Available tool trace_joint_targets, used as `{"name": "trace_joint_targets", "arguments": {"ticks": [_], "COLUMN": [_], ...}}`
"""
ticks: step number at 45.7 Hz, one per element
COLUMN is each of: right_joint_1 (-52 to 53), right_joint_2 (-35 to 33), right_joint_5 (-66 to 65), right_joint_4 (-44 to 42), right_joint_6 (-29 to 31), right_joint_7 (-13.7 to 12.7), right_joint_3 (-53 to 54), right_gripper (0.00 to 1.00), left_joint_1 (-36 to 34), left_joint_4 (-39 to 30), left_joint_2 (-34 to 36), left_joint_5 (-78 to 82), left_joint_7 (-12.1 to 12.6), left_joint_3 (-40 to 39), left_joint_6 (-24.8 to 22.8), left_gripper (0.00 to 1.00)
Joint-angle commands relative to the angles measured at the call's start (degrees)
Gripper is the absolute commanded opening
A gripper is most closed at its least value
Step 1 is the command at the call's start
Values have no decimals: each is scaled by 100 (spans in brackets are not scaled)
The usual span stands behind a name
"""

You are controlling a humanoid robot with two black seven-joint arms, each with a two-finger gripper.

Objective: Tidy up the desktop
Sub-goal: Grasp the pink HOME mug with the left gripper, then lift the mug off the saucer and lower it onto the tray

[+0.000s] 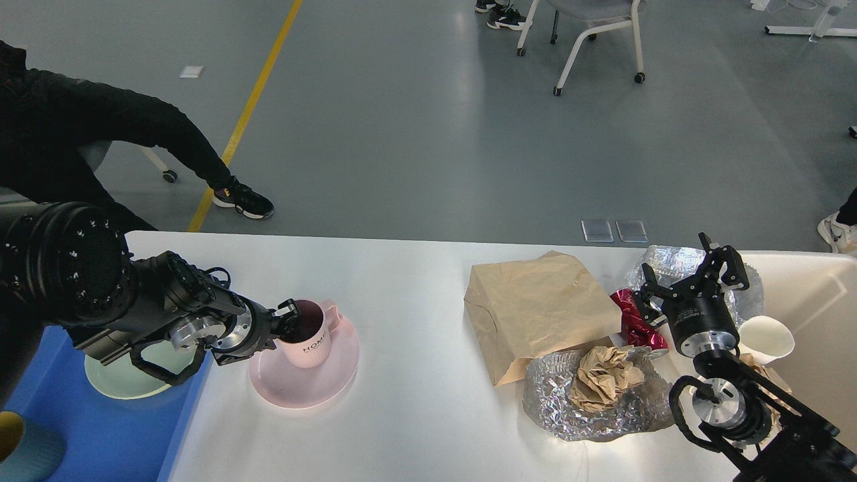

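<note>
The desktop [415, 314] is seen as a big white table that fills the lower part of the head view. A pink cup [309, 335] is stood upright on a pink plate [304, 388] near the left side of the table. The rim of the cup is pinched by the left gripper [289, 316], with one finger inside the cup and one outside. At the far left, a blue tray [107, 428] is placed beside the table, and a pale green plate [127, 378] is laid in it. On the right, a brown paper bag [535, 308] is laid flat. Just in front of it, crumpled brown paper [602, 375] is rested on crinkled silver foil [576, 415]. The right gripper [689, 274] is held open above a red wrapper [633, 321], and nothing is held in it. A white paper cup [766, 338] is seen just beside that arm.
</note>
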Motion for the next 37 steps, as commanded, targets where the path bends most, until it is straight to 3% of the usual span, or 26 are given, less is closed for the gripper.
{"name": "trace_joint_targets", "arguments": {"ticks": [1,16,25,30,37], "right_joint_1": [0,0,0,0,0], "right_joint_2": [0,0,0,0,0], "right_joint_5": [-3,-3,-3,-3,-3], "right_joint_4": [0,0,0,0,0], "right_joint_6": [0,0,0,0,0], "right_joint_7": [6,-3,6,6,6], "right_joint_3": [0,0,0,0,0], "right_gripper": [100,100,100,100,100], "left_joint_1": [2,-112,-805,-1333,-2115], "left_joint_4": [0,-141,-834,-1186,-1459], "left_joint_2": [-6,73,275,530,802], "left_joint_5": [10,46,107,353,687], "left_joint_7": [23,32,32,23,32], "left_joint_3": [-7,2,98,169,362], "left_joint_6": [-17,-105,-359,-763,-1720], "left_gripper": [12,9,9,9,5]}}
